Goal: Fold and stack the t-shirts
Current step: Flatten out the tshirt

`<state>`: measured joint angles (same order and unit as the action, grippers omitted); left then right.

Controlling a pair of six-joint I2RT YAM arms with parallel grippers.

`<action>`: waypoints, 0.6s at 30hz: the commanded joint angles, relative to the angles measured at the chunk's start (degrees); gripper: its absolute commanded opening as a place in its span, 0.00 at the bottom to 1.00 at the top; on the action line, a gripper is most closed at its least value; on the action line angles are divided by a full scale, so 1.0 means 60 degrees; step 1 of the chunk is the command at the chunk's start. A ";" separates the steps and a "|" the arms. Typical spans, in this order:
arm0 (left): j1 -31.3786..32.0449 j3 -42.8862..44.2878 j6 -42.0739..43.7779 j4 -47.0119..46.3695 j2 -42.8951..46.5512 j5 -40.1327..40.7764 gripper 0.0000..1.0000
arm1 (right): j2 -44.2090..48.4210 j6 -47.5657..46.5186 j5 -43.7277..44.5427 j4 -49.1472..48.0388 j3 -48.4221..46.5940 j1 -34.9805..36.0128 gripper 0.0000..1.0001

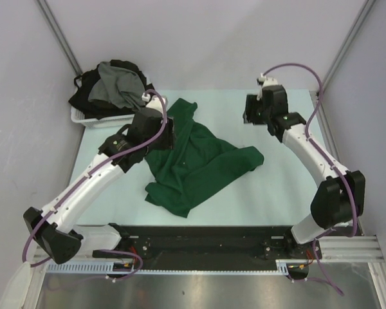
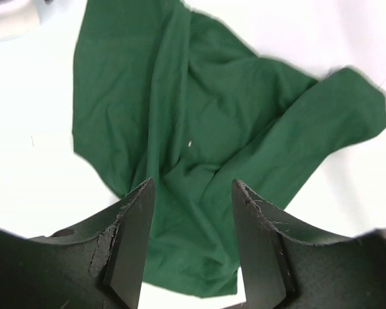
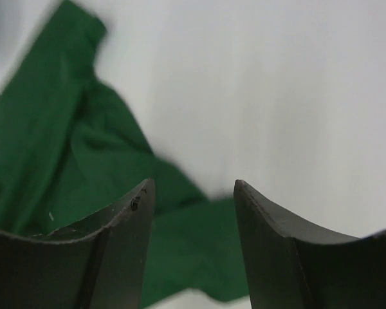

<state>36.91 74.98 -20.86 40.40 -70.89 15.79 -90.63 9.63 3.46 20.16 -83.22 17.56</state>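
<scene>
Green shirt [image 1: 196, 164] lies crumpled mid-table [image 1: 276, 187], not spread, one flap toward the far side and one lobe reaching R. Grey shirt [image 1: 116, 84] and black shirts [image 1: 83, 96] are heaped in the basket [image 1: 80, 118] at the far L corner. L gripper [image 1: 161, 132] hangs over the shirt's L part, jaws spread, nothing pinched. R gripper [image 1: 254, 111] is well apart from the cloth at far R, jaws spread too, empty. Step in hand, prob.: flatten the green shirt before any fold. To do it well: each arm takes one outer edge only, single layer, L on the near-L hem and R on the R lobe, then pull apart evenly and lay down w/o dragging folds under. L wrist view shows closer up than the top view: crease lines and a small pale speck [image 2: 190, 143] on the cloth, w/ fabric directly below the open gap. R wrist view is blurred and gives only the shirt's edge. Only the top view shows the basket and both arms.
</scene>
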 commanded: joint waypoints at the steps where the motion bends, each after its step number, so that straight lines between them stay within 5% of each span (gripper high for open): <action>1: 0.0060 0.0657 0.0313 -0.0421 -0.0035 0.0107 0.57 | 0.0820 0.0722 0.0286 0.1107 0.1810 -0.0012 0.58; 10: 0.0046 0.0702 0.0357 -0.0537 -0.0050 0.0474 0.58 | 0.2067 0.1471 0.0756 0.1869 0.3350 -0.0216 0.61; 18: 0.0060 0.0702 0.0181 -0.0625 0.0141 0.0197 0.71 | 0.2697 0.2467 0.0947 0.2572 0.4421 -0.0510 0.63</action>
<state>36.91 77.38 -19.88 38.39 -71.35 17.80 -76.51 20.47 7.46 32.82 -58.94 15.31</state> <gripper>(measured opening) 0.702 0.622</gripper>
